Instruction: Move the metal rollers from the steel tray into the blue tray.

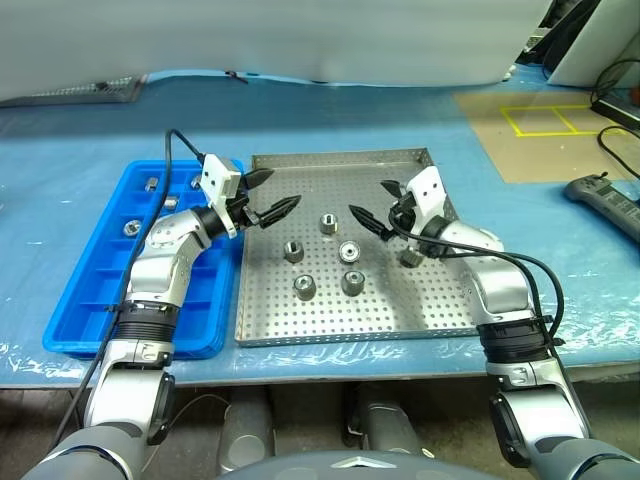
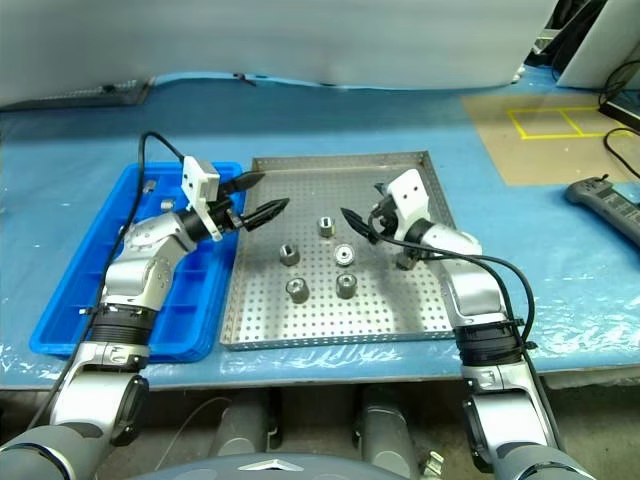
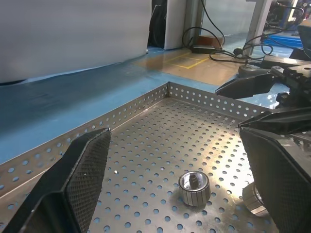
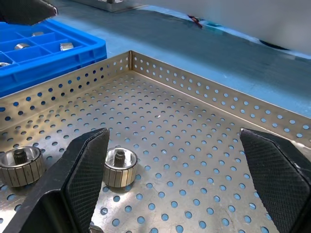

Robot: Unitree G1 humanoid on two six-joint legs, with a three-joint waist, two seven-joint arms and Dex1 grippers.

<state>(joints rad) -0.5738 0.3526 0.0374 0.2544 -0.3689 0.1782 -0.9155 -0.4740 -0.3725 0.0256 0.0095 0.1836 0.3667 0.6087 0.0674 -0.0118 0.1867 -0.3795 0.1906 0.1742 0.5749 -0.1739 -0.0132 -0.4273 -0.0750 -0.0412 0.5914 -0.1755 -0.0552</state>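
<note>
Silver-grey jointed arms with black cables, white wrist blocks, each claw (image 1: 272,195) with textured black fingers.

Count, head views: five metal rollers (image 1: 328,222) stand exposed on the steel tray (image 1: 400,312), a sixth partly hidden under the right arm. At least four more lie in the blue tray (image 1: 70,330). Trays: two. One black handheld controller (image 1: 606,199) on the table.

No legible text, label, brand, number or sign appears in any view. The only marking is a yellow outlined rectangle, split in two, on the brown table panel at far right; it carries no characters.
</note>
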